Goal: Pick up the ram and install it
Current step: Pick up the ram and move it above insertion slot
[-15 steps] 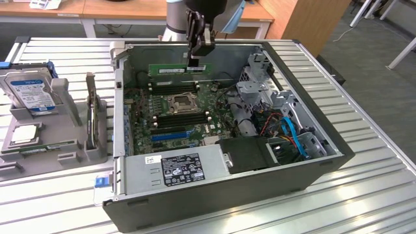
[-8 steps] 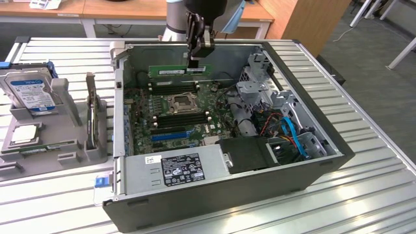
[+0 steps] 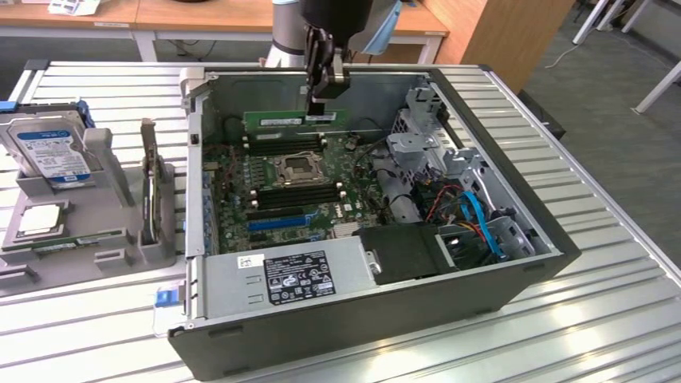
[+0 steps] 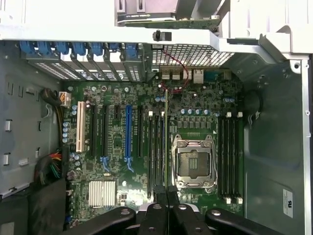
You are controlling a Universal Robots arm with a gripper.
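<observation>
ram: long thin green circuit-board ram stick [image 3: 285,120] with a white label, held level on its long edge, up in the air inside the open case, not seated in any slot
ram, wrist view: edge-on, a thin line [image 4: 166,142] running along the black memory slots [image 4: 155,147] just beside the CPU socket, on the socket's side toward the blue slot
gripper: black two-finger gripper [image 3: 319,100] clamped on the ram's top edge, toward the stick's end on the exterior view's right; fingers [image 4: 155,215] pressed in on both faces of the stick
CPU socket: square silver metal-framed socket [image 3: 295,166], mid motherboard, a second bank of black slots [image 4: 230,156] on its other side
motherboard: green board [image 3: 229,179] flat on the case floor
blue slot: long blue expansion slot [image 4: 128,132], near the memory slots, away from the socket
case: dark grey metal desktop case [image 3: 352,335] lying on its side, side panel off, mid tabletop
power supply: grey metal box with a black-and-white label [image 3: 303,275], against the case's near wall
cables: blue flat cables [image 3: 481,219], case's near corner on the exterior view's right
tabletop: ribbed silver metal tabletop [image 3: 596,319]
fixture: grey plastic parts holder [image 3: 107,199] by the tabletop's edge on the exterior view's left, just beside the case
hard drive: silver drive with a blue-white label [image 3: 48,148], propped tilted in the fixture
</observation>
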